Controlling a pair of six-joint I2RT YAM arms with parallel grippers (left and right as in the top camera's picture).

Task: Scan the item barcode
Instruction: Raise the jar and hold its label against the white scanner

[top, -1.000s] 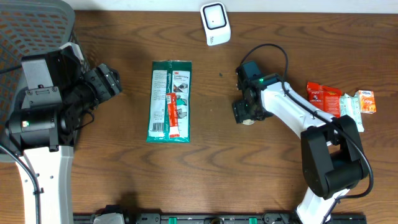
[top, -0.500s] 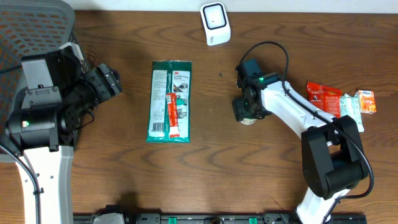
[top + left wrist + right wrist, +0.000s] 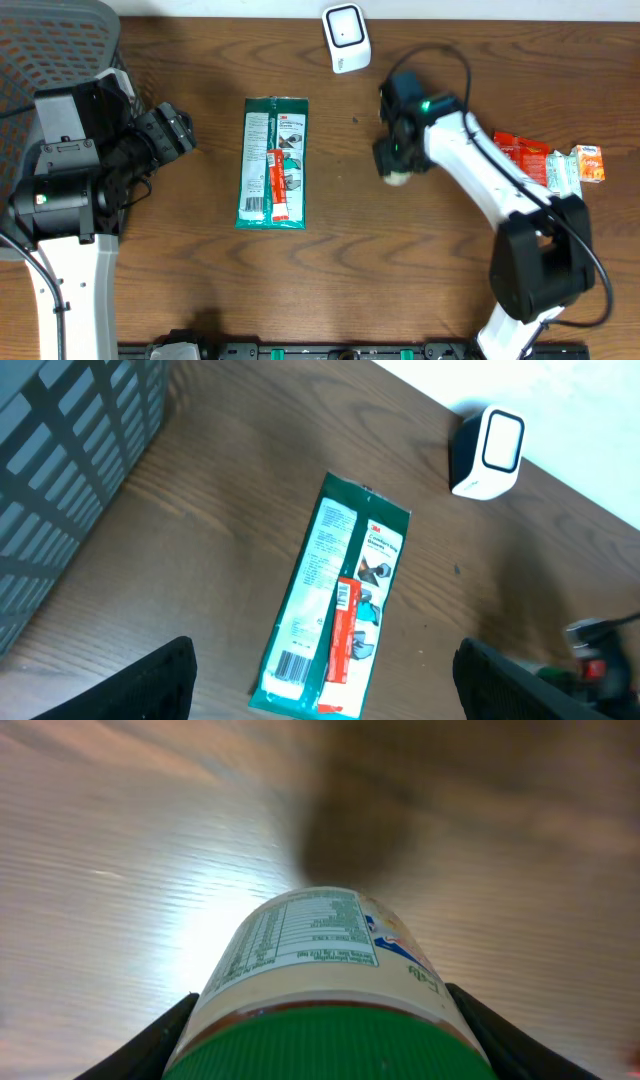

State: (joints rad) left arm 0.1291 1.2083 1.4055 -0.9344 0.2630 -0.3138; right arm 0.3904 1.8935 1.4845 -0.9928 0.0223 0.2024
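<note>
My right gripper (image 3: 396, 160) is shut on a cream-labelled bottle (image 3: 397, 178) with a green ribbed cap. In the right wrist view the bottle (image 3: 310, 950) fills the space between the two black fingers of the gripper (image 3: 320, 1035) and hangs above the wood, casting a shadow. A white barcode scanner (image 3: 346, 38) stands at the far edge, up and left of the bottle. My left gripper (image 3: 172, 130) stays open at the left, its jaws wide apart in the left wrist view (image 3: 320, 690), looking down on a green packet (image 3: 340, 600) and the scanner (image 3: 487, 452).
The green packet (image 3: 272, 162) with a red strip and a barcode lies flat mid-table. Several small snack packs (image 3: 548, 162) sit at the right edge. A grey mesh basket (image 3: 50, 40) occupies the far left corner.
The right arm has risen and shifted toward the far edge, carrying the bottle off the table. Its jaws closed in slightly on the bottle. The left arm stayed still.
</note>
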